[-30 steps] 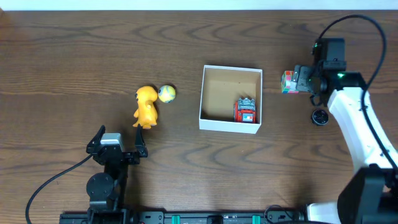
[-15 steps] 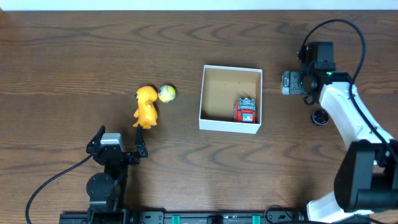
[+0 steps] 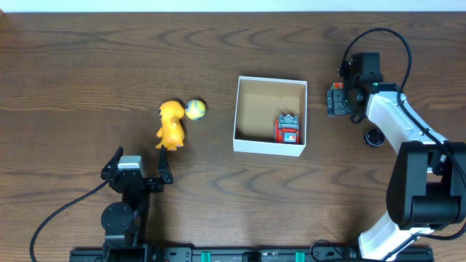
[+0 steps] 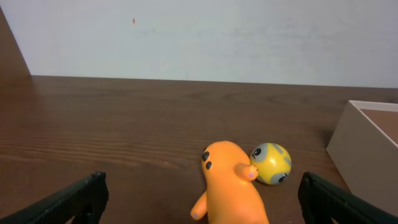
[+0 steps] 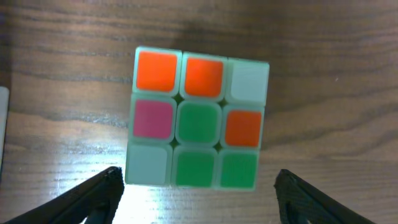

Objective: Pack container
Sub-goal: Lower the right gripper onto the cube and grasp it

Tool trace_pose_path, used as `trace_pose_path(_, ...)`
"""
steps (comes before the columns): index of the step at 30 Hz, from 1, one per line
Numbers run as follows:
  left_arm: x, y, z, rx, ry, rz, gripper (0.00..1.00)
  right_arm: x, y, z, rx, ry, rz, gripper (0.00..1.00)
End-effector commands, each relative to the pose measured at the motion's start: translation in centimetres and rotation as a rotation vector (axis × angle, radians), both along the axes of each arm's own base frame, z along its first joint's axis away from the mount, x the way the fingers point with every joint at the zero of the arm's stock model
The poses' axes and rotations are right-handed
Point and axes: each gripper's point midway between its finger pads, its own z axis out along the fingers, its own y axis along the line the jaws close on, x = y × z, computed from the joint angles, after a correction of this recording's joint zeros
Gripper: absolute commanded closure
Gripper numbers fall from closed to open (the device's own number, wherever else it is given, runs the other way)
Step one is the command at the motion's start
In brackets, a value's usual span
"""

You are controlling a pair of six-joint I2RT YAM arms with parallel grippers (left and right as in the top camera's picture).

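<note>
The container (image 3: pixel 236 116), a low white box with a brown inside, stands mid-table with a small red toy (image 3: pixel 287 129) in its near right corner. Its white wall (image 4: pixel 364 155) also shows in the left wrist view. Right of the box, a puzzle cube (image 5: pixel 199 118) with orange, green, pink and white tiles lies on the wood. My right gripper (image 3: pixel 338 100) hovers over it, open, its dark fingertips (image 5: pixel 99 193) wider apart than the cube and not touching it. My left gripper (image 3: pixel 138 171) is open near the front edge, facing an orange figure (image 4: pixel 233 186) and a yellow ball (image 4: pixel 271 163).
A small black round object (image 3: pixel 373 137) lies on the table just right of the cube, beside the right arm. The orange figure (image 3: pixel 171 124) and yellow ball (image 3: pixel 195 109) lie left of the box. Brown wood surrounds everything.
The right arm has swung left, bringing its gripper over the puzzle cube, which now shows less from overhead. The left arm and the toys have stayed put.
</note>
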Motion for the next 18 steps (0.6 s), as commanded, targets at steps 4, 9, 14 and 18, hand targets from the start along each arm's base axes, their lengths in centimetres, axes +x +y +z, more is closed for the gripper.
trace_pose_path(4,-0.1,0.3,-1.7,0.008,0.055,0.015,0.02,1.0,0.1,0.3,0.001,-0.042,0.015,0.2)
trace_pose_path(9,-0.1,0.3,-1.7,0.008,0.055,0.015,0.02,2.1,0.1,0.9,0.001,-0.095,0.014,0.2)
trace_pose_path(14,-0.1,0.3,-1.7,0.008,0.055,0.015,0.02,3.1,0.1,1.5,0.001,-0.142,0.014,0.21)
trace_pose_path(18,-0.1,0.3,-1.7,0.008,0.055,0.015,0.02,3.2,0.1,1.6,0.001,-0.147,0.014,0.23)
